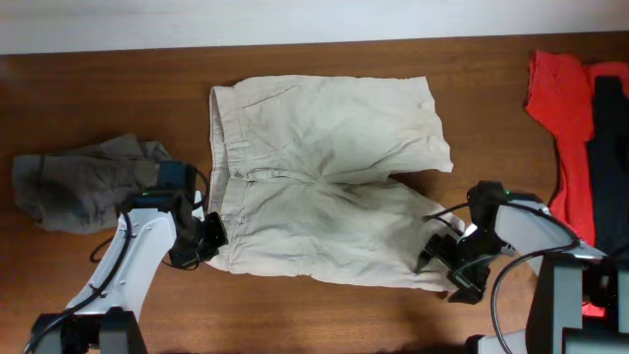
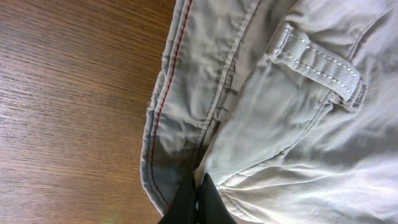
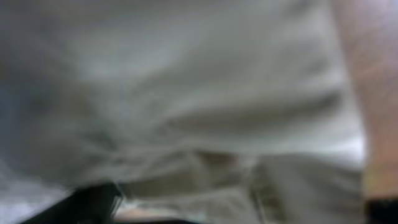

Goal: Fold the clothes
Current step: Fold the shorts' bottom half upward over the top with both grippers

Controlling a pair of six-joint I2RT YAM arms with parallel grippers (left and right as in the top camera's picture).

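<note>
Left fingers (image 2: 198, 202) are closed on the near end of the waistband (image 2: 180, 93) of the beige shorts (image 1: 324, 187); in the left wrist view the cloth gathers straight into the tips. Right fingers (image 1: 444, 264) sit at the hem of the near leg (image 1: 393, 246), but you cannot tell from these views whether they are spread or pinching (the right wrist picture is all blur, with only pale fabric and a dark edge low on the left).

Your shorts lie spread in the middle of the surface (image 1: 118, 88), waistband to the left, both legs running to the right. The two arms stand at opposite ends of the near edge, which looks like a set-up for lifting that whole edge together and laying the near leg over the far one. Holding both ends should keep the fold line straight along the crotch seam.

A grey garment (image 1: 79, 182) lies folded at the left, just beside the waistband; a red garment (image 1: 565, 108) and a black garment (image 1: 609, 118) wait at the far right, apart from the shorts, neither folded yet. Confirm the right-hand grip before you raise anything.
</note>
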